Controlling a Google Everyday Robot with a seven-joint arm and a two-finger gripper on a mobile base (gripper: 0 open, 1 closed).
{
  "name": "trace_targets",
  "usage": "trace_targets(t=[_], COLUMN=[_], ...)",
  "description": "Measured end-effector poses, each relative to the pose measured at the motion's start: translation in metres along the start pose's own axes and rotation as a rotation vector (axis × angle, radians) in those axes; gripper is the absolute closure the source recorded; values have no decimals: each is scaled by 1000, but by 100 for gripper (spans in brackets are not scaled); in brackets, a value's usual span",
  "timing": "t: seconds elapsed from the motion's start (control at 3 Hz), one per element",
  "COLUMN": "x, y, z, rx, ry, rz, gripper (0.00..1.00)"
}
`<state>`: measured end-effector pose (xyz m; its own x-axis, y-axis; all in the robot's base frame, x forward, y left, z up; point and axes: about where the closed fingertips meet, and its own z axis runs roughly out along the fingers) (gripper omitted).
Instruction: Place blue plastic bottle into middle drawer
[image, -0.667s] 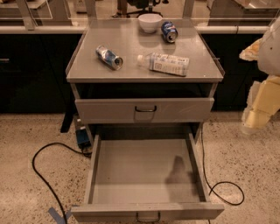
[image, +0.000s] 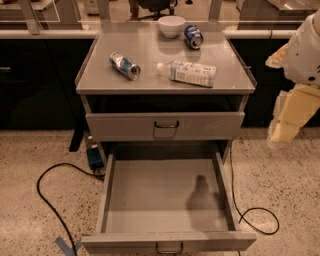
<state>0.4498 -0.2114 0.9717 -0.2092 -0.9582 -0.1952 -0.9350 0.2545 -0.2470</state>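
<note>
The blue plastic bottle (image: 187, 73) lies on its side on the cabinet top (image: 150, 80), white cap to the left, clear body with a white-and-blue label. The middle drawer (image: 160, 200) is pulled fully out below, grey, with nothing in it; its loop handle (image: 169, 247) is at the bottom edge. My gripper (image: 286, 125), cream-coloured, hangs at the right of the cabinet, level with the upper drawer, well apart from the bottle and holding nothing that I can see.
The upper drawer (image: 165, 125) is shut. Two blue-and-silver cans (image: 125, 66) (image: 193, 36) and a white bowl (image: 171, 25) sit on the cabinet top. Black cables (image: 45, 195) (image: 257, 220) run on the speckled floor both sides of the drawer. A dark counter runs behind.
</note>
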Motion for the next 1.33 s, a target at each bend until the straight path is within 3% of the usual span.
trace_targets(t=[0.67,1.33], x=[-17,-11], y=[-75,-149], z=[36,85], rx=[-11,-32], ry=[-28,-73], rz=[-44,-28], gripper=[0,0])
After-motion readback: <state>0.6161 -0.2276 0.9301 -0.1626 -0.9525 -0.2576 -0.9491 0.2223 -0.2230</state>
